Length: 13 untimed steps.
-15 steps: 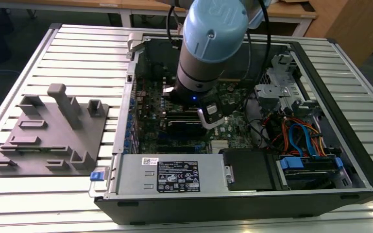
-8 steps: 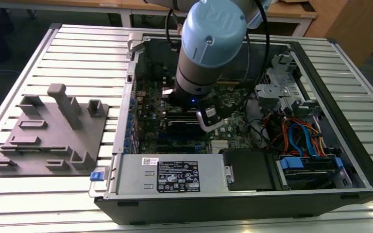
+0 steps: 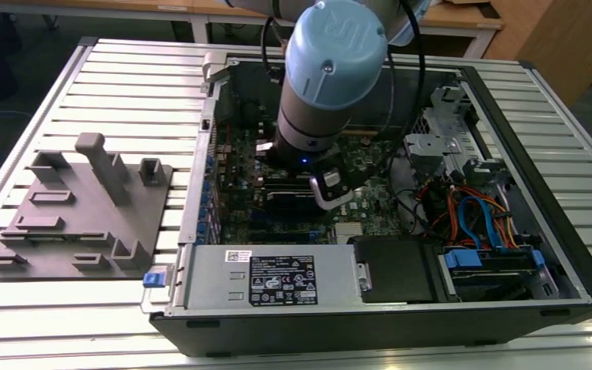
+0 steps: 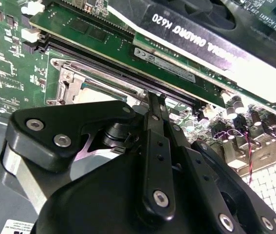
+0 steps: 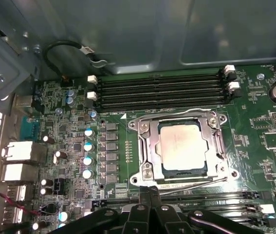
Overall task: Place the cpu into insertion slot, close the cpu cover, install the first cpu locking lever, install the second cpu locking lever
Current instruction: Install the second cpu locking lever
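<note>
In the first wrist view the cpu [image 5: 181, 146] lies flat in the insertion slot [image 5: 145, 168] on the green motherboard. The cpu cover [image 5: 149, 141] is down over the chip's edges as a silvery frame. A thin wire locking lever [image 5: 196, 183] runs along the socket edge nearest my gripper, and another lever [image 5: 172, 115] runs along the far edge by the memory slots. My gripper [image 5: 150, 191] is shut, its tips right at the end of the near lever. The second wrist view has the shut gripper [image 4: 156, 97] beside the socket [image 4: 91, 87]. My arm [image 3: 322, 85] reaches down into the open computer case.
Long black memory slots [image 5: 162, 90] flank the socket. A graphics card [image 4: 201, 29] stands close to the gripper. The grey power supply box [image 3: 265, 281], a drive cage [image 3: 445, 146] and coloured cables [image 3: 471, 216] crowd the case. A grey fixture block [image 3: 80, 208] sits at the exterior view's left.
</note>
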Tool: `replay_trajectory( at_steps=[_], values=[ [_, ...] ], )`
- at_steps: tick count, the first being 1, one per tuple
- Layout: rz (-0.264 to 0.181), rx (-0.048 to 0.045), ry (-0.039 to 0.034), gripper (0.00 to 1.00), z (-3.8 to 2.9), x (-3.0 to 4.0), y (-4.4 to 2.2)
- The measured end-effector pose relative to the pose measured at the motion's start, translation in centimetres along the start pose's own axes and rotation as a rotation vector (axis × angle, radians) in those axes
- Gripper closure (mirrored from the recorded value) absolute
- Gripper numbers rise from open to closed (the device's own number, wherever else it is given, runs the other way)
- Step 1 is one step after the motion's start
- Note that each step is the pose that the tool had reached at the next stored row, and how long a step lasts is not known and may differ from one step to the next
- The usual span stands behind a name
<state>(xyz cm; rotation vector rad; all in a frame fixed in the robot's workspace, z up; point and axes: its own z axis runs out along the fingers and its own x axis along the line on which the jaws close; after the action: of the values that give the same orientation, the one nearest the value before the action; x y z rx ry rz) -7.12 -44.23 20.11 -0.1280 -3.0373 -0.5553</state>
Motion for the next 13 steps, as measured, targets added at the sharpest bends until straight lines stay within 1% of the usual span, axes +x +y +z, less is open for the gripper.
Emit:
replay_trajectory(
  at_steps=[5, 10, 13],
  values=[
    [0.0, -0.0029, 0.0003, 0.9, 0.37, 0.29, 0.1],
    [0.001, -0.0051, 0.0002, 0.9, 1.04, 0.64, 0.16],
    [0.002, -0.0084, 0.0001, 0.9, 1.27, 0.88, 0.17]
  ],
)
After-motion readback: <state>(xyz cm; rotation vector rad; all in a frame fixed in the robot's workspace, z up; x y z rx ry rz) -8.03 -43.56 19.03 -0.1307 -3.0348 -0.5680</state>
